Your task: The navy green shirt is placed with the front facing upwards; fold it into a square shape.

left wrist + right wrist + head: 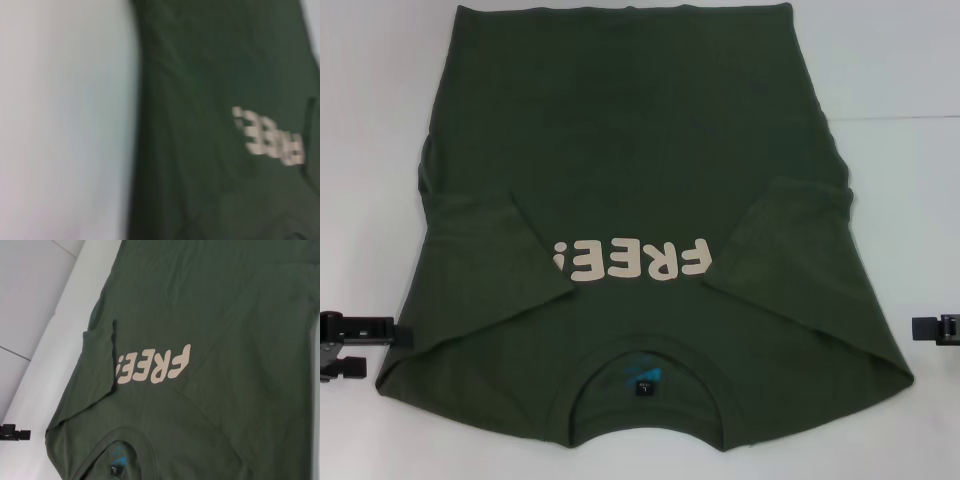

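So the navy green shirt [640,200] is lying flat, print side up, in the middle of the white table [900,80], collar nearest the robot, and both sleeves are already tucked in over the chest. I'd guess that's to get straight side edges before folding the body up. The left gripper [360,335] and right gripper [935,327] sit just off the shoulders on either side, not touching the cloth; the left one's fingers are spread, but can't tell if the right one's are spread or pressed together. Nothing else around but plain white table.
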Robot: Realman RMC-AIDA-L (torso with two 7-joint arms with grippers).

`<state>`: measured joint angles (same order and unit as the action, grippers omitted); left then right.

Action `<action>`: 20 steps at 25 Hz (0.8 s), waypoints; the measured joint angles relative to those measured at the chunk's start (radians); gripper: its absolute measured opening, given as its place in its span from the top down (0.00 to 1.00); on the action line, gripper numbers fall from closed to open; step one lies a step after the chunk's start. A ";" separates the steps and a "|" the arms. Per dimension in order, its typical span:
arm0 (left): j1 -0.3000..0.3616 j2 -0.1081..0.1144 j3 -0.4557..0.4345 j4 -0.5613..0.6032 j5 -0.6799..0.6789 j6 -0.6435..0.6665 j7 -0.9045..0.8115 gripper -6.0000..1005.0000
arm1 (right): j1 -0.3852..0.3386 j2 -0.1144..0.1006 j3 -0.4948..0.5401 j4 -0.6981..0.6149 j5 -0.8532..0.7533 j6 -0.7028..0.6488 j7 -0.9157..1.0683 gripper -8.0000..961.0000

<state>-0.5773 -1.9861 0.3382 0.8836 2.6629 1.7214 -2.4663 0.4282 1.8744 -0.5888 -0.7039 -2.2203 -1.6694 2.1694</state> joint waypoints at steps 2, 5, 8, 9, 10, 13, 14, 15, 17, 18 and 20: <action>-0.011 0.002 0.019 0.000 0.021 -0.006 -0.014 0.05 | 0.001 0.000 0.000 -0.001 -0.001 0.000 0.000 0.11; -0.021 0.002 0.050 0.000 0.041 -0.020 -0.038 0.05 | 0.002 -0.005 -0.002 0.003 -0.001 0.006 0.000 0.11; -0.027 0.002 0.062 -0.004 0.056 -0.034 -0.050 0.06 | 0.005 -0.006 -0.004 0.004 -0.001 0.010 0.000 0.11; -0.029 0.002 0.066 -0.005 0.057 -0.039 -0.052 0.06 | 0.006 -0.006 -0.004 0.004 -0.001 0.011 0.000 0.11; -0.029 0.000 0.071 -0.005 0.057 -0.045 -0.053 0.06 | 0.006 -0.006 -0.004 0.004 -0.001 0.011 0.000 0.11; -0.029 -0.004 0.093 -0.007 0.058 -0.062 -0.062 0.05 | 0.007 -0.005 -0.005 0.004 -0.001 0.014 0.000 0.11; -0.029 -0.005 0.101 -0.008 0.059 -0.068 -0.065 0.05 | 0.008 -0.005 -0.005 0.004 -0.001 0.015 0.000 0.11; -0.029 -0.005 0.110 -0.010 0.060 -0.074 -0.069 0.05 | 0.008 -0.004 -0.006 0.004 -0.001 0.018 0.000 0.11; -0.030 -0.006 0.120 -0.016 0.061 -0.085 -0.071 0.05 | 0.008 -0.003 -0.007 0.004 -0.001 0.022 -0.001 0.11; -0.030 -0.007 0.123 -0.022 0.062 -0.092 -0.072 0.05 | 0.008 -0.002 -0.007 0.004 -0.001 0.022 -0.001 0.11; -0.030 -0.008 0.131 -0.029 0.062 -0.110 -0.072 0.06 | 0.008 -0.001 -0.008 0.004 -0.001 0.023 -0.001 0.11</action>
<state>-0.6072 -1.9940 0.4696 0.8544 2.7246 1.6115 -2.5387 0.4367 1.8731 -0.5966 -0.6994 -2.2212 -1.6464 2.1682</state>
